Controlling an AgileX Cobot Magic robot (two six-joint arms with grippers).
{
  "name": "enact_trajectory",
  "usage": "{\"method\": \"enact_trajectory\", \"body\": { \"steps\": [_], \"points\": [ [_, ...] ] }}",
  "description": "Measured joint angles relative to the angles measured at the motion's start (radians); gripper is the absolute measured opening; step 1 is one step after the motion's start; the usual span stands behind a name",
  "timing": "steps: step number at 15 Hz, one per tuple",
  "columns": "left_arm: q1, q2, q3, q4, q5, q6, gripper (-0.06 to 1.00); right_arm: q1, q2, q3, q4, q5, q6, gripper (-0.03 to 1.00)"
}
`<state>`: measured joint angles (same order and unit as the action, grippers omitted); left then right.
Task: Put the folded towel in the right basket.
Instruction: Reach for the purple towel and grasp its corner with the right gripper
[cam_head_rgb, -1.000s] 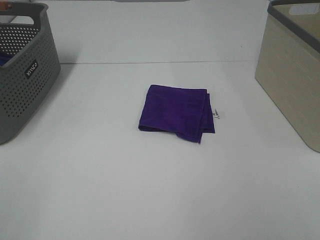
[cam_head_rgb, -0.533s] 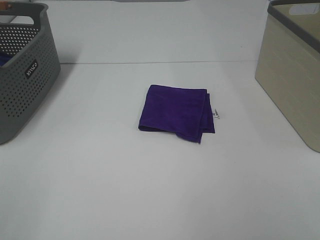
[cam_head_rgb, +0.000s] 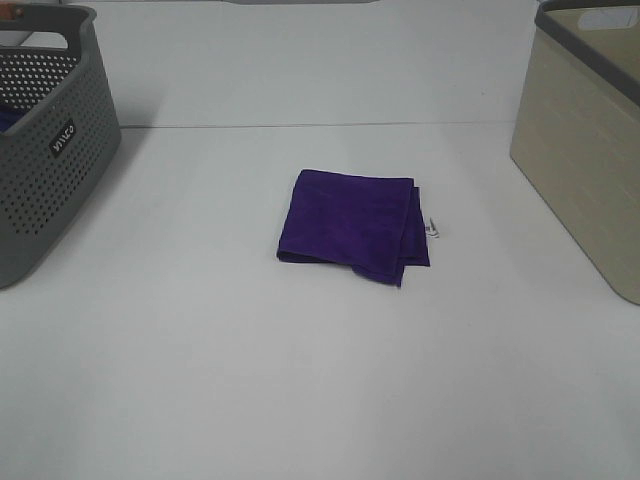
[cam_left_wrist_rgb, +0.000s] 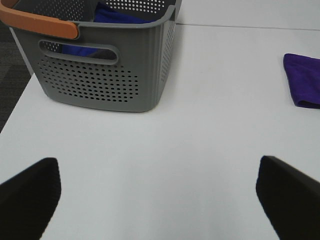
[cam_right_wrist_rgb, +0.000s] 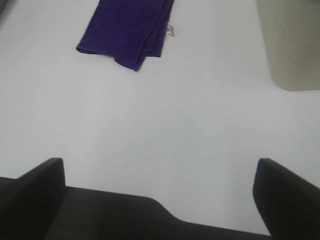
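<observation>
A folded purple towel (cam_head_rgb: 353, 224) lies flat at the middle of the white table, with a small white tag at its right edge. It also shows in the right wrist view (cam_right_wrist_rgb: 127, 30) and partly in the left wrist view (cam_left_wrist_rgb: 304, 80). The beige right basket (cam_head_rgb: 588, 130) stands at the table's right edge and shows in the right wrist view (cam_right_wrist_rgb: 289, 45). My left gripper (cam_left_wrist_rgb: 159, 200) is open and empty over the table near the grey basket. My right gripper (cam_right_wrist_rgb: 159, 197) is open and empty, well short of the towel. Neither arm shows in the exterior high view.
A grey perforated basket (cam_head_rgb: 45, 140) with an orange handle stands at the far left and holds something blue (cam_left_wrist_rgb: 117, 16). The white table (cam_head_rgb: 300, 380) has a dark front edge in the right wrist view (cam_right_wrist_rgb: 150, 220).
</observation>
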<state>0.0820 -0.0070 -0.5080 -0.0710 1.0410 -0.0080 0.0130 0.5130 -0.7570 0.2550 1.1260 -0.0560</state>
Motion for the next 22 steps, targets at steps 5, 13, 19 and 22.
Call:
{"method": "enact_trajectory", "body": {
  "steps": [5, 13, 19, 22],
  "points": [
    [0.0, 0.0, 0.0, 0.0, 0.0, 0.0, 0.99, 0.0, 0.296, -0.192, 0.097, -0.003, -0.115, 0.98],
    [0.0, 0.0, 0.0, 0.0, 0.0, 0.0, 0.99, 0.142, 1.085, -0.566, 0.149, -0.038, -0.166, 0.98],
    [0.0, 0.0, 0.0, 0.0, 0.0, 0.0, 0.99, 0.155, 1.412, -0.594, 0.191, -0.24, -0.157, 0.98],
    [0.0, 0.0, 0.0, 0.0, 0.0, 0.0, 0.99, 0.155, 1.526, -0.594, 0.191, -0.343, -0.157, 0.98]
  ]
}}
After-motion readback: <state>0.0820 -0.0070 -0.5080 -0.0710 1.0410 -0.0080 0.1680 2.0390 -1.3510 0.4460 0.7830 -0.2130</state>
